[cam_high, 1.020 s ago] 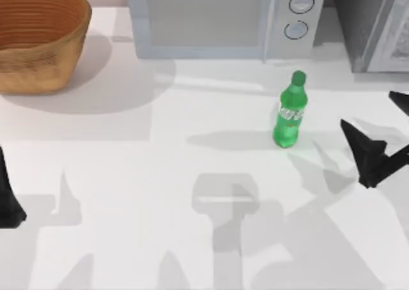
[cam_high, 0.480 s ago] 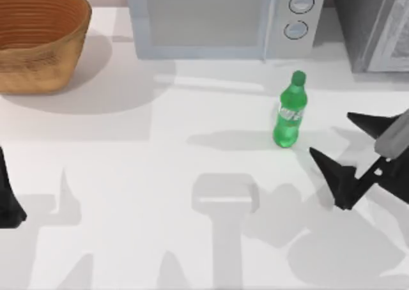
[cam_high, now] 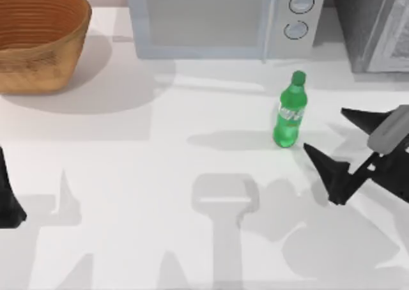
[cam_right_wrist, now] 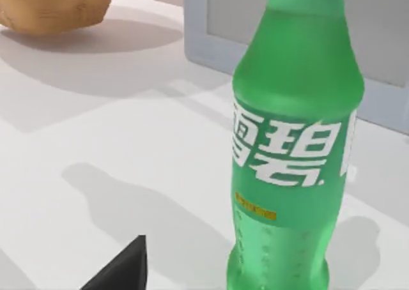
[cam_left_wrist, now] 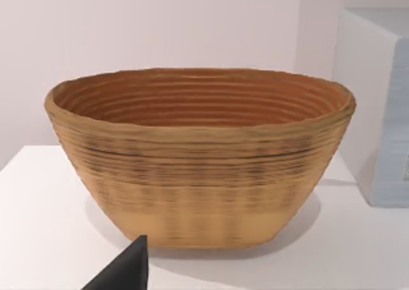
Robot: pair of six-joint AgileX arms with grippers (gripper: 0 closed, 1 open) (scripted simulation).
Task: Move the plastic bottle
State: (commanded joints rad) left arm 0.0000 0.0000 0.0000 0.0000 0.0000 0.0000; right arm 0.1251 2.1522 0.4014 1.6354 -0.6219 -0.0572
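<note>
**Plastic bottle upright on the worktop, our right gripper open beside it, no grasp yet**

The plastic bottle (cam_high: 291,116) stands upright on the white worktop (cam_high: 160,194), right of centre, just in front of the microwave (cam_high: 223,18) and below its two round knobs. Its green cap is on and the whitish lettering on the label faces our right wrist camera, where the bottle (cam_right_wrist: 294,149) looms close. Nothing touches it.

Our right gripper (cam_high: 345,149) sits near the bottle on its right side, with the fingers spread wide: one dark fingertip (cam_high: 319,159) lies just beside the bottle's base, the other, further back and to the right, also points left toward the bottle. The jaws hold nothing. In the right wrist view one black fingertip (cam_right_wrist: 124,267) shows low in front of the bottle, apart from it.

Our left gripper (cam_high: 7,204) is parked at the left edge of the worktop, well apart from the bottle, and its wrist camera looks at the woven basket (cam_left_wrist: 198,156) that stands at the far left. We cannot tell how its fingers stand.

As we judge it, the task is at its approach stage. What is left is the whole of the handling: bringing the open jaws around the bottle's body, closing on it, lifting, and carrying it to its new place.
</note>
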